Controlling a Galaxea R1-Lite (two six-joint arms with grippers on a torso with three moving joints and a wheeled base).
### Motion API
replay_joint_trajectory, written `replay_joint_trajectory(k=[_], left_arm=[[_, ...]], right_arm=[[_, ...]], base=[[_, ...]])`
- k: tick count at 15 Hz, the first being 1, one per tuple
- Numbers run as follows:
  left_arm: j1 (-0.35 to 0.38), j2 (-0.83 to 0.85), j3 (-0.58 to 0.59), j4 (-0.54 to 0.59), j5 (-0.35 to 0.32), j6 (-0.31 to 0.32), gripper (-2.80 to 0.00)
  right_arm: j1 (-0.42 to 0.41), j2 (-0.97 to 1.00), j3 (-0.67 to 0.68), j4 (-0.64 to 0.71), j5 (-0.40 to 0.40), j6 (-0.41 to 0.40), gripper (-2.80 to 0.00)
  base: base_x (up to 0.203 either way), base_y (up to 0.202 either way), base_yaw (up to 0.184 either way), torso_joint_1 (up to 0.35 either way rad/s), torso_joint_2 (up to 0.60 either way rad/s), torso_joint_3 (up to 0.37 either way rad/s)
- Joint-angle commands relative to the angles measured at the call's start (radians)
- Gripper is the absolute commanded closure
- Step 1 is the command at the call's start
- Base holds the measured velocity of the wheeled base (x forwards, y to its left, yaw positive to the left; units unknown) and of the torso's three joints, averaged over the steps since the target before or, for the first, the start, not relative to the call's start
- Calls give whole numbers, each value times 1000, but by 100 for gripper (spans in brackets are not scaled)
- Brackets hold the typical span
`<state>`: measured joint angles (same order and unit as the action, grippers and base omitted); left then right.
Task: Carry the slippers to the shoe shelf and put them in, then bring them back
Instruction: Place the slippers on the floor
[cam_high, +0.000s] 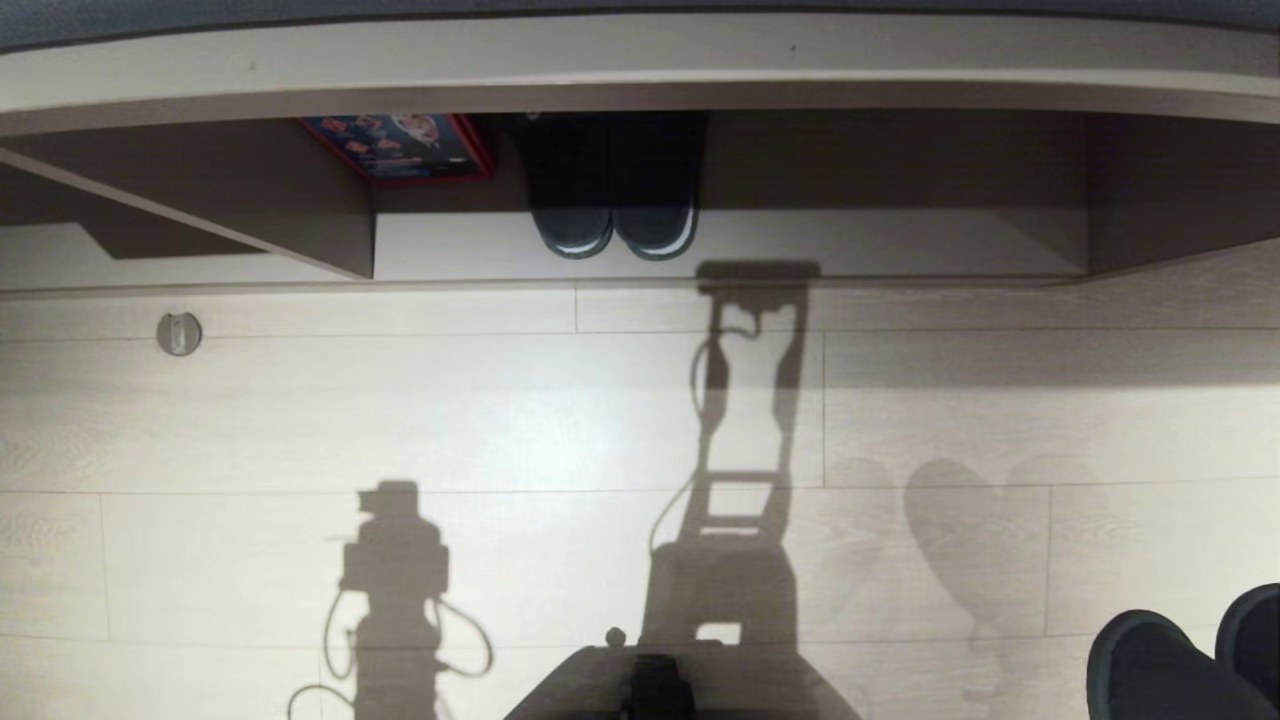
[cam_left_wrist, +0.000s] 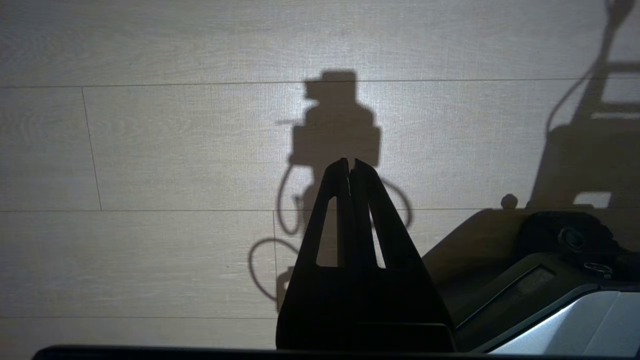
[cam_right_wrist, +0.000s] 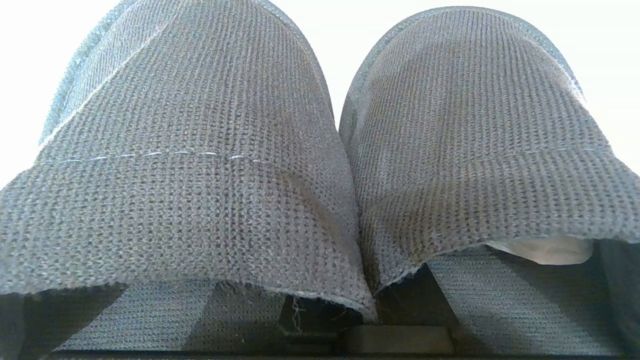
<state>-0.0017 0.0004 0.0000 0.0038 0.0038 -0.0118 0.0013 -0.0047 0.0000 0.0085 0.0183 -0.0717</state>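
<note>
Slate-grey slippers (cam_right_wrist: 320, 165) fill the right wrist view, side by side, knit bands touching at the middle; right gripper (cam_right_wrist: 370, 300) jaws closed on them where the two bands meet. Head view shows the same pair (cam_high: 1190, 655) at the lower right edge, above the pale plank floor (cam_high: 500, 420). Left gripper (cam_left_wrist: 350, 165) hangs over bare floor, jaws shut and empty. Shoe shelf (cam_high: 880, 245) lies ahead, well apart from the slippers; a darker pair (cam_high: 612, 215) sits in it, toes poking out, with a red-edged box (cam_high: 400, 145) just beside. Small round metal fitting (cam_high: 179, 333) on the floor at left.
</note>
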Motion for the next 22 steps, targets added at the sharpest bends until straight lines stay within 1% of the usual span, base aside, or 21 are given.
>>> replay_joint_trajectory(k=[1, 9, 22], left_arm=[[0, 1, 0, 1, 0, 0, 0], [0, 1, 0, -1, 1, 0, 0], [0, 0, 0, -1, 1, -4, 0]], right_arm=[[0, 2, 0, 1, -7, 12, 0], [0, 2, 0, 1, -3, 1, 0], [0, 2, 0, 1, -8, 12, 0]], base=[[0, 0, 0, 2, 2, 204], [0, 0, 0, 1, 2, 201], [0, 0, 0, 2, 3, 201]])
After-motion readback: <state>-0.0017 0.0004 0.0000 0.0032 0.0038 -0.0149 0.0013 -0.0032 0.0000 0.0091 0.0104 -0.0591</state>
